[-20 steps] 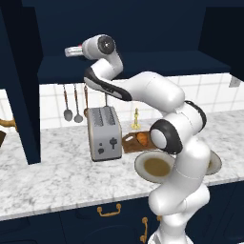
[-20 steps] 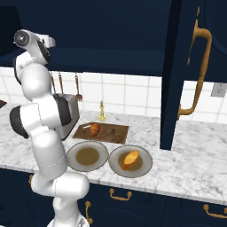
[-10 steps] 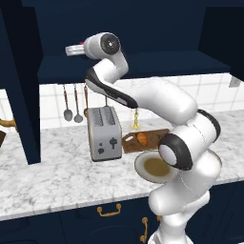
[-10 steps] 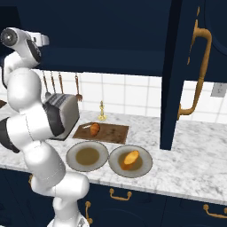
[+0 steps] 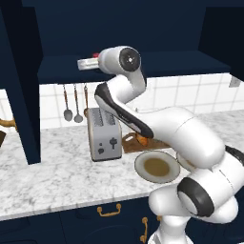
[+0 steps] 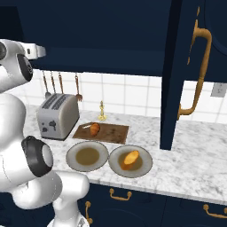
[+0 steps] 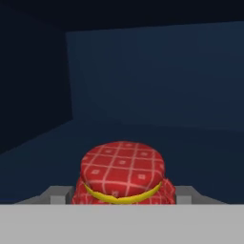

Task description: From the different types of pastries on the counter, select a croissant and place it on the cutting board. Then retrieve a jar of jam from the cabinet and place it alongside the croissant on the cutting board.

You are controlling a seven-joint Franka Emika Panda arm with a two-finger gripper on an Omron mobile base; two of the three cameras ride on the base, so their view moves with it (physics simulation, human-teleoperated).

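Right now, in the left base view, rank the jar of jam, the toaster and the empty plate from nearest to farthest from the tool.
1. Jar of jam: between the fingers of the tool, up in the cabinet.
2. Toaster: on the counter, below the tool.
3. Empty plate: lower still, to the right, near the counter's front edge.

On the worktop (image 6: pixel 186 164), the cutting board (image 6: pixel 111 132) carries the croissant (image 6: pixel 94 129). The toaster (image 6: pixel 57 116) stands to the board's left, a candlestick (image 6: pixel 102 111) behind it, and two plates (image 6: pixel 87 156) in front, the right one holding a pastry (image 6: pixel 131 159). Above, inside the cabinet (image 7: pixel 157 76), the jar of jam (image 7: pixel 123 174) sits between the fingers (image 7: pixel 56 196).
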